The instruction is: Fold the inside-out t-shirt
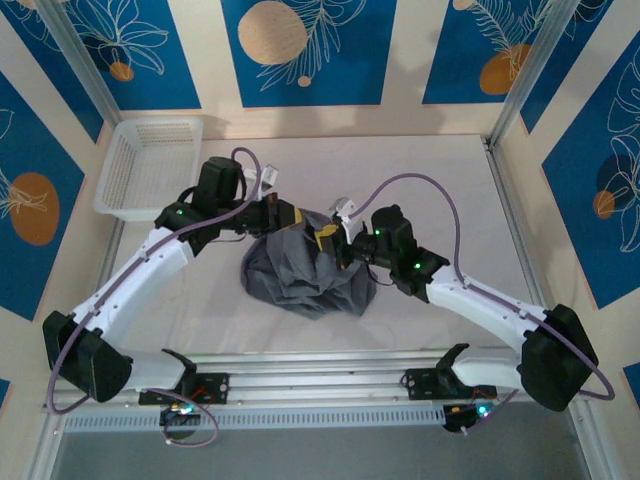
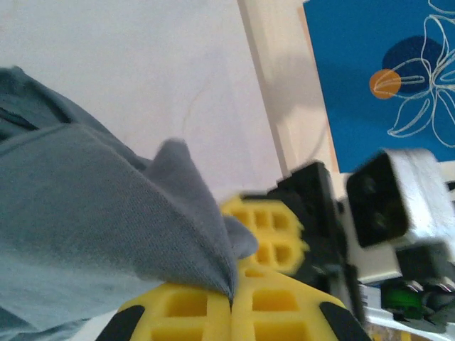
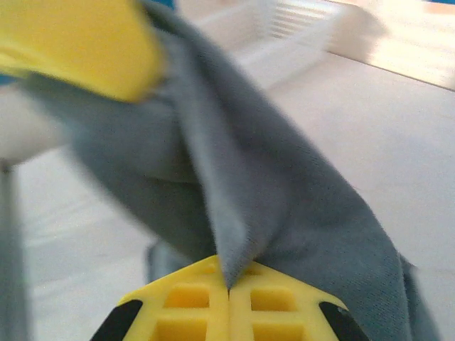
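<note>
The inside-out t-shirt [image 1: 305, 278] lay bunched in a heap mid-table [image 1: 450, 190], its far edge apparently raised, though the wrist views were blurred. The left gripper [image 2: 231, 307] was clamped on a fold there. The right gripper [image 3: 229, 297] pinched another fold just beside it. A white basket [image 1: 150, 165] sat at far left.

The t-shirt [image 1: 305, 275] lies bunched at the centre of the worktop [image 1: 440, 190], ahead of both arm bases. The left gripper [image 2: 231, 298] and right gripper [image 3: 227, 284] meet just beside each other at its far edge, with the fingers of each clamped on cloth. The basket [image 1: 150, 165] sits in the far-left corner, well apart.
</note>
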Available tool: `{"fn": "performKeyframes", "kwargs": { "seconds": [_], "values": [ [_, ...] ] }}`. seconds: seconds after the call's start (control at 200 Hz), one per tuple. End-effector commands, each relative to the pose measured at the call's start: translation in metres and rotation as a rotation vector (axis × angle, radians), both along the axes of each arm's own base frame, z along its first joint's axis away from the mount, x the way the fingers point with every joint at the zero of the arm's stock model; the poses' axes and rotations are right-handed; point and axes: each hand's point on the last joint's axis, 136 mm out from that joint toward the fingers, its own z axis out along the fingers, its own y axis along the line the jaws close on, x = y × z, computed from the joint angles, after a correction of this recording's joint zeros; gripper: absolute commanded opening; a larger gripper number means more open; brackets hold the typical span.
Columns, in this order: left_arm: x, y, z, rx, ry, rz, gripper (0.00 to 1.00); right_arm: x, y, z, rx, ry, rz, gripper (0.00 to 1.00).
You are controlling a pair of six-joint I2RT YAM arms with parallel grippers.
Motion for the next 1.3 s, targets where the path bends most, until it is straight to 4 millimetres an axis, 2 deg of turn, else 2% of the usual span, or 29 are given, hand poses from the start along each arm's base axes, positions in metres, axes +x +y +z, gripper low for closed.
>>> {"fn": "performKeyframes", "kwargs": {
  "seconds": [0.0,0.12,0.21,0.31,0.385,0.46,0.53,0.605,0.695,0.78,0.845,0.945,1.025,1.215,1.295],
  "values": [
    [0.024,0.011,-0.006,0.053,-0.063,0.005,0.02,-0.06,0.015,0.064,0.27,0.162,0.362,0.0],
    [0.046,0.024,-0.022,0.116,-0.114,0.006,0.24,-0.059,0.002,0.089,0.406,0.256,0.408,0.0],
    [0.048,0.038,-0.015,0.149,-0.184,0.029,0.4,-0.047,-0.007,0.087,0.416,0.282,0.359,0.0],
    [0.036,0.056,-0.005,0.202,-0.262,0.069,0.45,-0.035,-0.013,0.08,0.419,0.304,0.305,0.0],
    [0.018,0.064,-0.002,0.178,-0.292,0.095,0.46,-0.027,-0.016,0.075,0.424,0.321,0.268,0.0],
    [-0.005,0.06,0.0,0.078,-0.303,0.092,0.42,-0.023,-0.018,0.07,0.424,0.33,0.252,0.0],
    [-0.023,0.048,-0.001,0.002,-0.309,0.068,0.33,-0.02,-0.019,0.064,0.422,0.346,0.241,0.0],
    [-0.038,0.033,-0.012,0.016,-0.334,0.037,0.24,-0.018,-0.019,0.061,0.42,0.367,0.236,0.0],
    [-0.047,0.01,-0.017,0.031,-0.376,-0.018,0.2,-0.017,-0.018,0.06,0.415,0.384,0.234,0.0],
    [-0.04,-0.008,-0.021,0.03,-0.378,-0.044,0.21,-0.017,-0.018,0.06,0.41,0.394,0.232,0.0],
    [-0.032,-0.018,-0.027,0.041,-0.366,-0.053,0.27,-0.019,-0.019,0.059,0.406,0.394,0.229,0.0],
    [-0.017,-0.021,-0.037,0.071,-0.358,-0.02,0.38,-0.021,-0.021,0.06,0.404,0.393,0.226,0.0],
    [-0.011,-0.023,-0.04,0.082,-0.369,-0.016,0.41,-0.022,-0.022,0.059,0.404,0.392,0.218,0.0],
    [0.003,-0.03,-0.051,0.092,-0.359,-0.006,0.4,-0.024,-0.022,0.061,0.407,0.395,0.224,0.0],
    [0.01,-0.031,-0.053,0.105,-0.346,0.018,0.32,-0.026,-0.021,0.061,0.406,0.397,0.23,0.0]
  ]
}}
